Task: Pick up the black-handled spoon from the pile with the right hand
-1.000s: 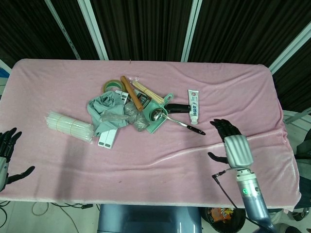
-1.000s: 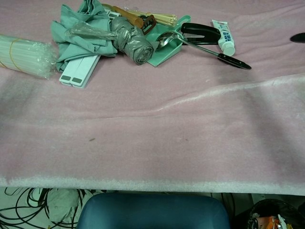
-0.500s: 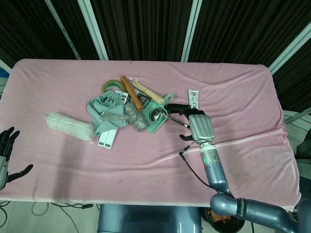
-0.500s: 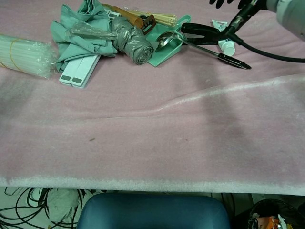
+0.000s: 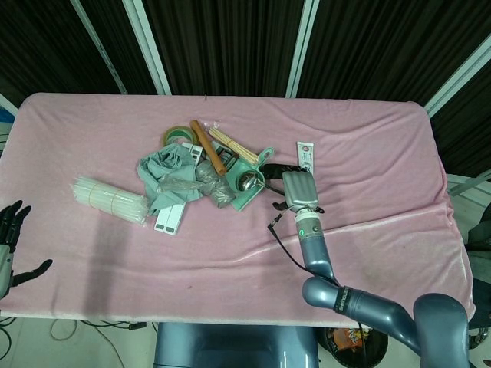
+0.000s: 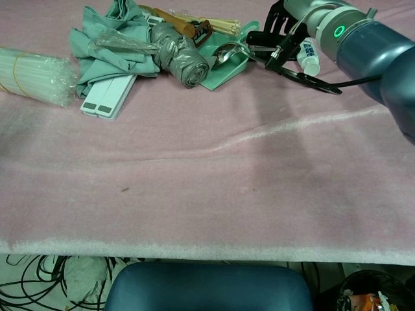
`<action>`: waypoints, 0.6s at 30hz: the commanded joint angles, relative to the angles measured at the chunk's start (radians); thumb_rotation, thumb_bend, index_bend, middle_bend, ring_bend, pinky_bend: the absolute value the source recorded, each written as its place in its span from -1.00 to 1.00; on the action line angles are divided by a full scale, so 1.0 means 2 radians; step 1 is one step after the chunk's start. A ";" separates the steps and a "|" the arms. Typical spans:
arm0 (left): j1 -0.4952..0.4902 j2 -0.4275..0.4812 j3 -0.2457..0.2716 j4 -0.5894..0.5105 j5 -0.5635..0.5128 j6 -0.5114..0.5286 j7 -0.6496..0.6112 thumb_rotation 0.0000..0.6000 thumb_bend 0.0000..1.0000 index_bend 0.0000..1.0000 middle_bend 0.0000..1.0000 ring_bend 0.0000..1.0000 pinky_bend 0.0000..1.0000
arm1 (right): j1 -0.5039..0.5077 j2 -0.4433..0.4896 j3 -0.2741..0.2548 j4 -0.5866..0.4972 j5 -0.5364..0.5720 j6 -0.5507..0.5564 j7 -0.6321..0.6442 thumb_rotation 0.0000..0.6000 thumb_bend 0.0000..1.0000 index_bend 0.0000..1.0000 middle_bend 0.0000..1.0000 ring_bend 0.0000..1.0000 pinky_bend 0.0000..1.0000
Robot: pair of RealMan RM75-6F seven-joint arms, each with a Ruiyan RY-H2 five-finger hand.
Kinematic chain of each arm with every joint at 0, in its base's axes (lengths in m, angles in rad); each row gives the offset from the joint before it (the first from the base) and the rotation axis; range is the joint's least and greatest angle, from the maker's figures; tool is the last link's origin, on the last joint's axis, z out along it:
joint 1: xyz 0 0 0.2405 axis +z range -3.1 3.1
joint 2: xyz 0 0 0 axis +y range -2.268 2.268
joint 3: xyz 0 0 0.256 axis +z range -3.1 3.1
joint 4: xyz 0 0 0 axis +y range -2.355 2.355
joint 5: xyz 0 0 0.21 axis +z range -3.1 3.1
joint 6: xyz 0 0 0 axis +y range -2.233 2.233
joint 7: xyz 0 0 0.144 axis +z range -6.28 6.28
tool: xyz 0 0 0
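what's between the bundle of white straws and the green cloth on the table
Nothing, as the head view shows. The straw bundle touches the green cloth; the white remote lies nearer the robot, off that line.

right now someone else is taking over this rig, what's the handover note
Right hand hovers over the black-handled spoon, fingers down by the shaft; whether they touch it cannot be told.
Left hand is open at the near left table edge, holding nothing.
The spoon's bowl rests in the green dustpan, its handle lying on the pink cloth near the toothpaste tube.
Done: reach. Left: grip, lift.
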State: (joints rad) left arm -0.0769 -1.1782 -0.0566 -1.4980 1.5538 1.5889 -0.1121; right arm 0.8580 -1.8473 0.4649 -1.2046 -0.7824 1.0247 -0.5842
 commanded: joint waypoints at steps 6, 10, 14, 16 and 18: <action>-0.001 0.002 -0.001 -0.004 -0.005 -0.005 -0.002 1.00 -1.00 -1.00 -1.00 -1.00 -1.00 | 0.015 -0.034 -0.010 0.077 0.020 -0.028 0.026 1.00 -0.61 -0.18 -0.23 -0.40 -0.35; -0.001 0.002 -0.001 -0.004 -0.005 -0.005 -0.001 1.00 -1.00 -1.00 -1.00 -1.00 -1.00 | 0.015 -0.041 -0.014 0.094 0.021 -0.034 0.036 1.00 -0.57 -0.14 -0.20 -0.36 -0.30; 0.000 0.003 -0.002 -0.006 -0.005 -0.005 -0.002 1.00 -1.00 -1.00 -1.00 -1.00 -1.00 | 0.019 -0.055 -0.016 0.122 0.023 -0.043 0.044 1.00 -0.42 -0.04 -0.10 -0.28 -0.21; 0.000 0.003 -0.002 -0.006 -0.006 -0.005 -0.002 1.00 -1.00 -1.00 -1.00 -1.00 -1.00 | 0.020 -0.060 -0.016 0.132 0.022 -0.047 0.049 1.00 -0.18 0.05 -0.02 -0.19 -0.12; 0.000 0.003 -0.003 -0.007 -0.007 -0.005 -0.004 1.00 -1.00 -1.00 -1.00 -1.00 -1.00 | 0.021 -0.065 -0.018 0.141 0.017 -0.048 0.057 1.00 0.18 0.17 0.10 -0.06 0.04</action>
State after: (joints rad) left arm -0.0769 -1.1725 -0.0620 -1.5109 1.5393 1.5795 -0.1190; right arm 0.8978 -1.9692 0.4318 -0.9320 -0.7423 0.9335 -0.4797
